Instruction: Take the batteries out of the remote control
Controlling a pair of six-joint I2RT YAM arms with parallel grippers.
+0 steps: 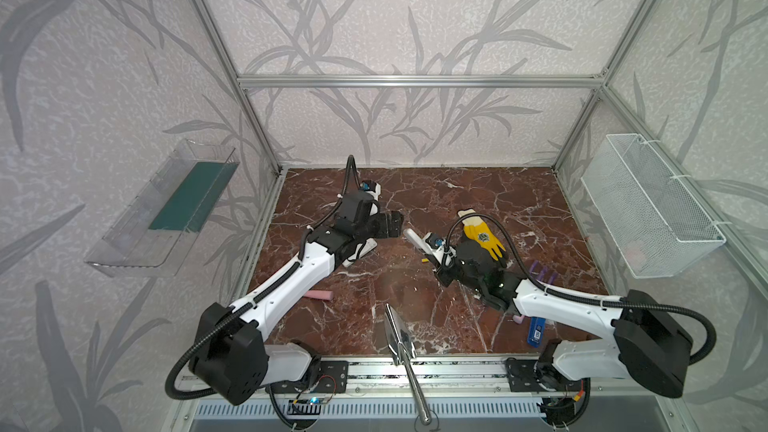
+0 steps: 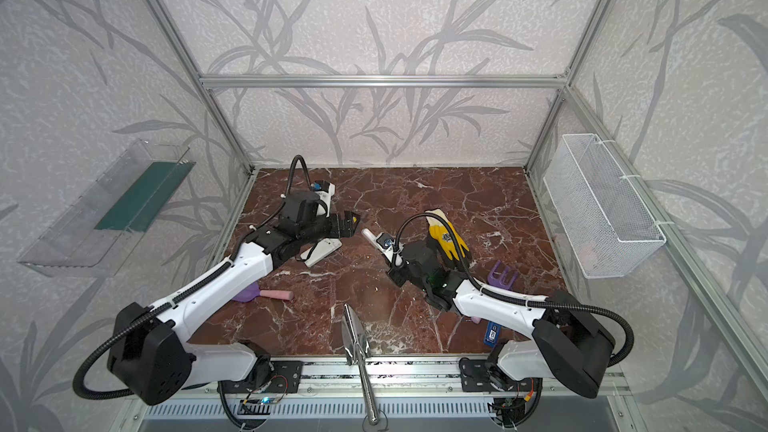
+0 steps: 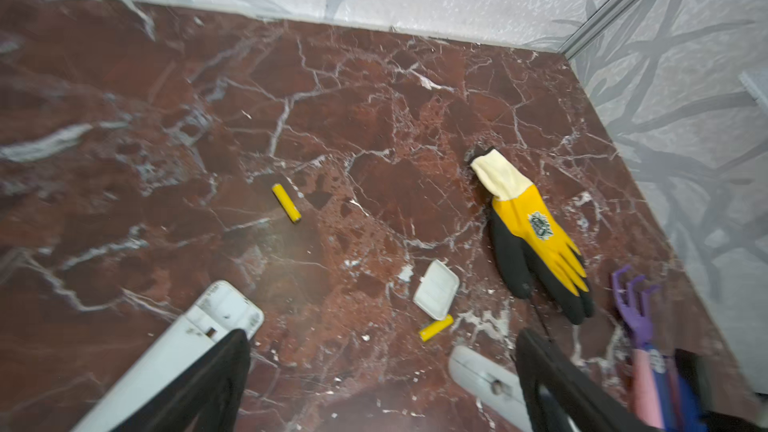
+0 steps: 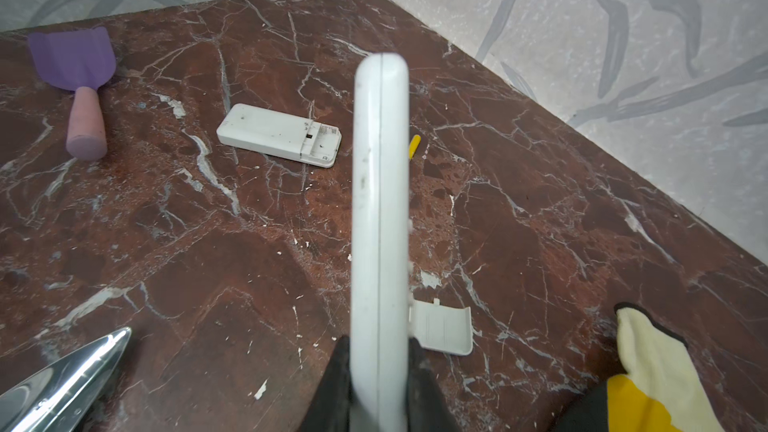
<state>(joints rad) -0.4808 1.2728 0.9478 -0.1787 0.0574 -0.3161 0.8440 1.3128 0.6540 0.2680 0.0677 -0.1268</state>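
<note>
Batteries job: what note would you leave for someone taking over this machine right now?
Left gripper: open, holding nothing.
Right gripper: shut on one remote.
Second remote lies on the table.
Two yellow batteries and a battery cover lie loose on the table.
Done: those two are out.
Left: whether any remain inside either remote cannot be seen; check both.

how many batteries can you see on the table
2. A lone yellow battery lies on the bare table; a second yellow battery lies beside the loose white cover. More may be hidden.
</note>
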